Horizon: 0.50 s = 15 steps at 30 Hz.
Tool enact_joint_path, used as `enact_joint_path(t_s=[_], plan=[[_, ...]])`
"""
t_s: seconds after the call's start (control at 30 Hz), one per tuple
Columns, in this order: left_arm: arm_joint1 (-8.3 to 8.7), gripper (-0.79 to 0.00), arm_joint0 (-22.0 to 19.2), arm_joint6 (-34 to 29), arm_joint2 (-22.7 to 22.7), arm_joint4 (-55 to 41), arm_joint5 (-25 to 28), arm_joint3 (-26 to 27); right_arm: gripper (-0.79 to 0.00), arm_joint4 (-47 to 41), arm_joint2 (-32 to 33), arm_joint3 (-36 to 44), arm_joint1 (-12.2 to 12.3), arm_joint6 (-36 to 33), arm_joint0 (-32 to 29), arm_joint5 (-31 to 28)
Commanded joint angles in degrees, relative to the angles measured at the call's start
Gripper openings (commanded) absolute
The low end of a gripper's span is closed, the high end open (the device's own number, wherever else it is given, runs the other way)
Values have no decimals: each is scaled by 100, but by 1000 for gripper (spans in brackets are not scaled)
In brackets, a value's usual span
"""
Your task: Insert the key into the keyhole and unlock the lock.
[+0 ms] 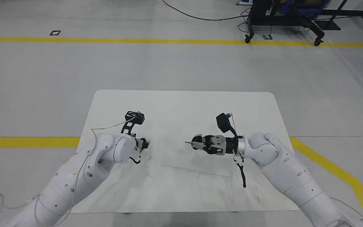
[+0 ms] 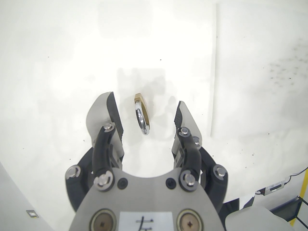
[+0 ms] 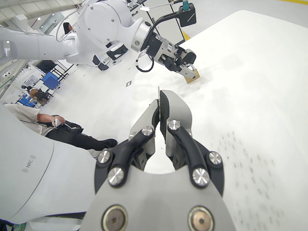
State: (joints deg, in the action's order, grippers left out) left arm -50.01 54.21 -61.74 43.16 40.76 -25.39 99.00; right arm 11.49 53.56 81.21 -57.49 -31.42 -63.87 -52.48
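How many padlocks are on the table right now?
1. The padlock sits on the table between the left tool's open fingers, shackle toward the tool.

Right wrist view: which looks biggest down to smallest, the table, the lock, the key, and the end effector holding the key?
1. table
2. right end effector, though it sits closest to the camera, which makes it look big
3. lock
4. key, only a thin edge shows
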Motion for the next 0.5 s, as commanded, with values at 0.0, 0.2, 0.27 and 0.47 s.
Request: enact_joint_path(t_s=[0.0,0.2,0.27,0.47], plan=[[-44,-453,-28,-20,-34,-14,-19,-74,-785,0,0,0,0,0,0,0],[-132,-785,-76,-155,-82,18,-113,-153,-785,0,0,0,0,0,0,0],[-156,-785,-99,-206,-112,101,-100,-156,-785,0,0,0,0,0,0,0],[-202,-785,-112,-370,-128,305,-94,-81,-785,0,0,0,0,0,0,0]])
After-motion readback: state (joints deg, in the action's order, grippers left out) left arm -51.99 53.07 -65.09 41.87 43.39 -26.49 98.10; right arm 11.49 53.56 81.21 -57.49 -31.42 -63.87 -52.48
